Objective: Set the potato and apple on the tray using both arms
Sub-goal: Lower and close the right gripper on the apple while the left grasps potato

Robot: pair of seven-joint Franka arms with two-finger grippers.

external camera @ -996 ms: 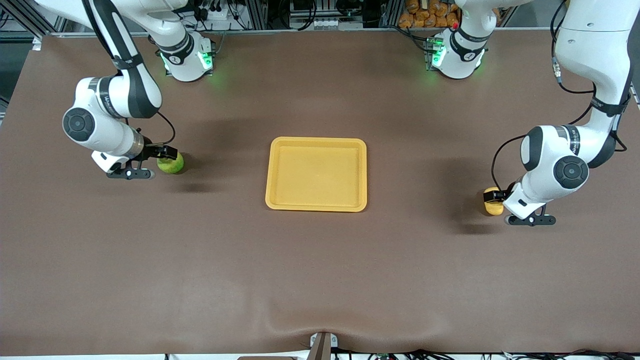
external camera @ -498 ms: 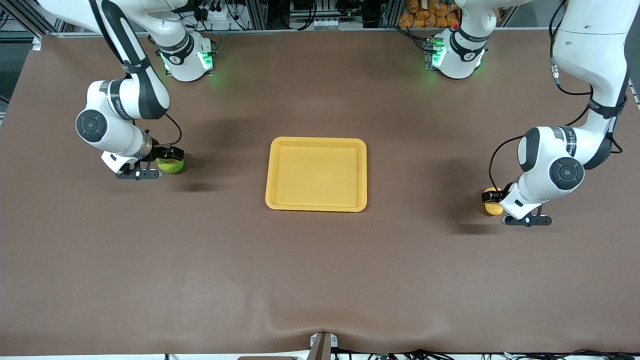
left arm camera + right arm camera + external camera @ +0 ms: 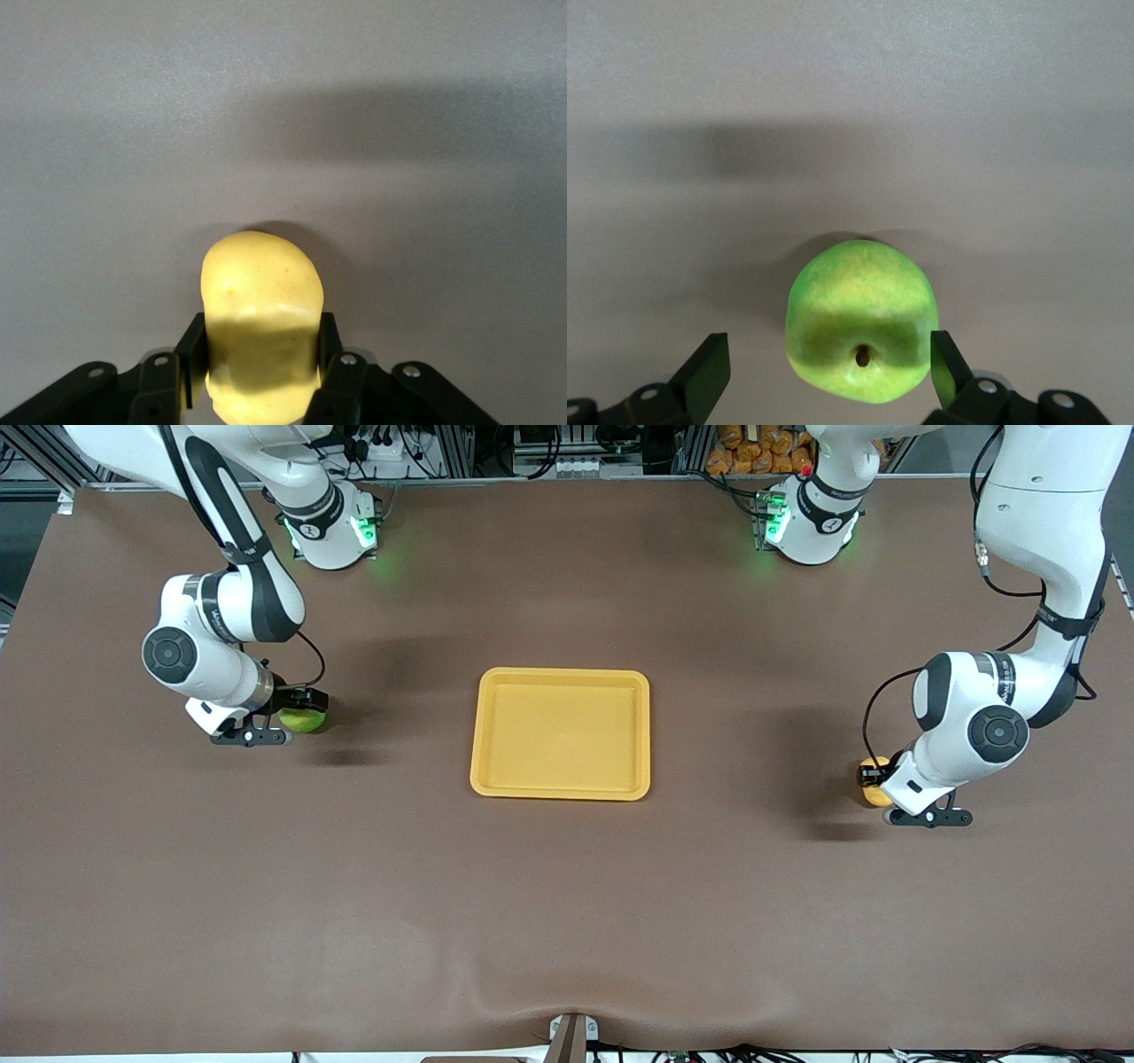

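Observation:
The yellow potato (image 3: 261, 283) lies on the brown table at the left arm's end, and my left gripper (image 3: 260, 347) is shut on it, a pad pressed to each side. In the front view the potato (image 3: 873, 792) peeks out under the left gripper (image 3: 873, 778). The green apple (image 3: 859, 305) sits stem dimple up at the right arm's end. My right gripper (image 3: 828, 354) is open with a finger on each side of it, one close to the skin, one well apart. From the front, the apple (image 3: 304, 721) shows under the right gripper (image 3: 297, 705). The yellow-orange tray (image 3: 560, 792) lies mid-table.
The right arm's base (image 3: 328, 531) and the left arm's base (image 3: 811, 527) stand at the table edge farthest from the front camera. The brown mat has a raised wrinkle (image 3: 567, 1001) at the edge nearest the camera.
The left gripper has shut on the potato. The right arm has shifted slightly toward the tray's side, with its open fingers now astride the apple.

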